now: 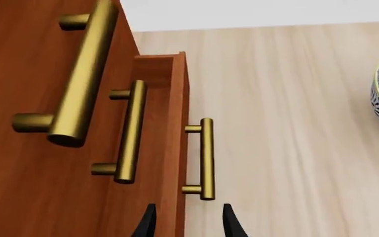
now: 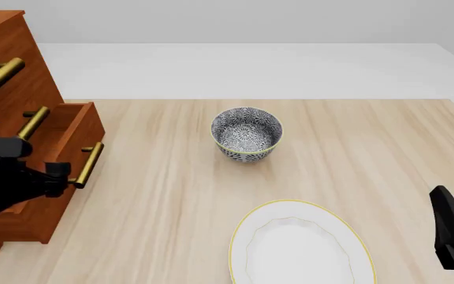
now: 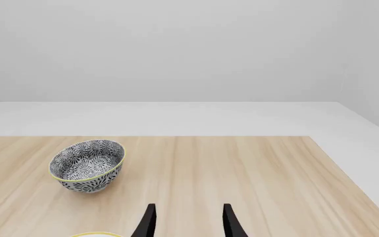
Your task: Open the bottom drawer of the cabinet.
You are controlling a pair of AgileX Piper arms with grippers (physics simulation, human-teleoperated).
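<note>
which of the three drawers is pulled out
The bottom drawer, lowest in the cabinet: its front juts forward and its handle sits by the left gripper. The upper two stay flush.

The cabinet [image 2: 18, 89] stands at the bench's [image 2: 385, 148] left edge, its bottom drawer [image 2: 81, 127] pulled out toward the right. The bowl [image 2: 247, 134] sits mid-bench, well right of the drawer. The plate [image 2: 300, 245] lies nearer the front, right of centre.

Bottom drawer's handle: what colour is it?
Brass-gold, a plain bar handle on the bottom drawer; clearest in the left wrist view.
</note>
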